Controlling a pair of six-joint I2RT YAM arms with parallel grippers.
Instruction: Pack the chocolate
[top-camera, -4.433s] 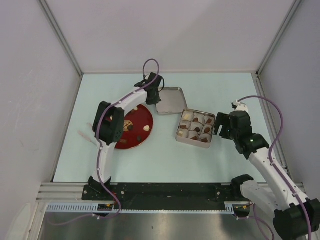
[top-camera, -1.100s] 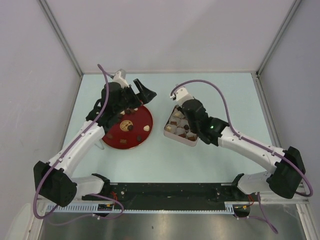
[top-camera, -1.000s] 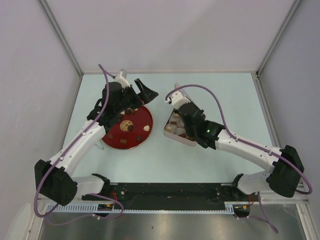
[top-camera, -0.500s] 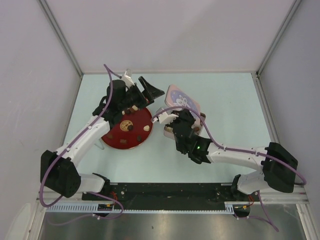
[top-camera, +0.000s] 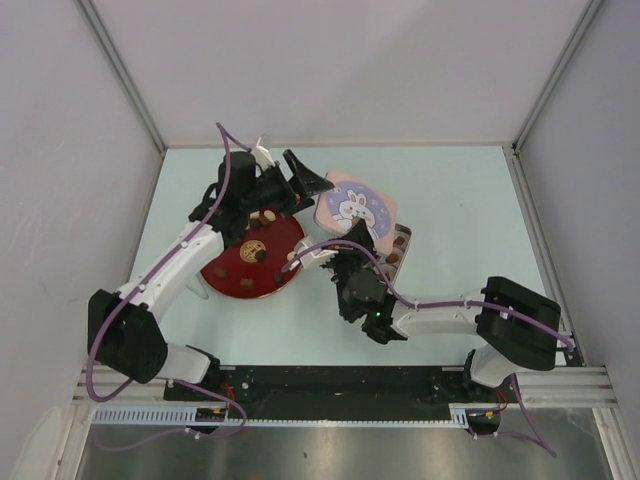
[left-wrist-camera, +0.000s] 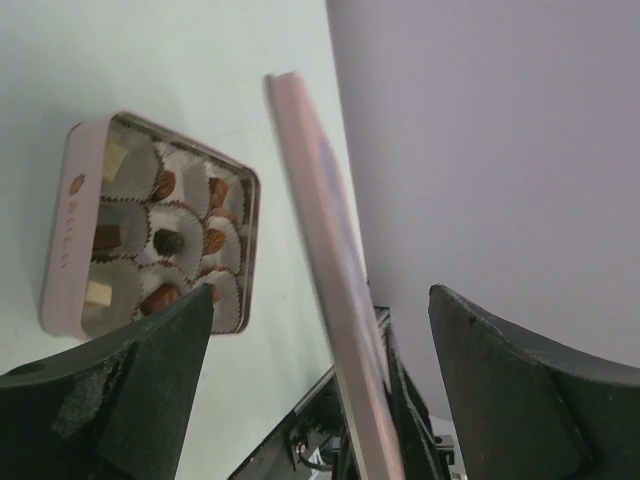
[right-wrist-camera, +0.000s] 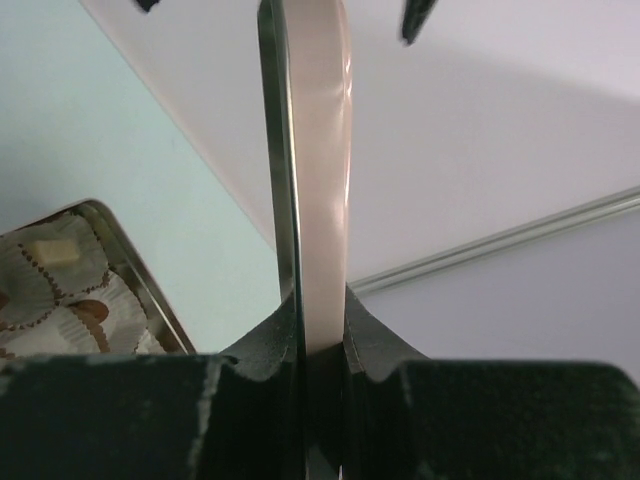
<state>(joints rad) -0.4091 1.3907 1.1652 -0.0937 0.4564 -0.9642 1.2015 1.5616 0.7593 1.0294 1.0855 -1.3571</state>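
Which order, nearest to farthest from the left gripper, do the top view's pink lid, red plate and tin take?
1. the pink lid, raised just right of the left gripper.
2. the red plate, lower left in the view.
3. the tin, farthest right, partly under the lid.

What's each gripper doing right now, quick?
Left gripper: open, holding nothing.
Right gripper: shut on the pink lid, clamped on its edge.
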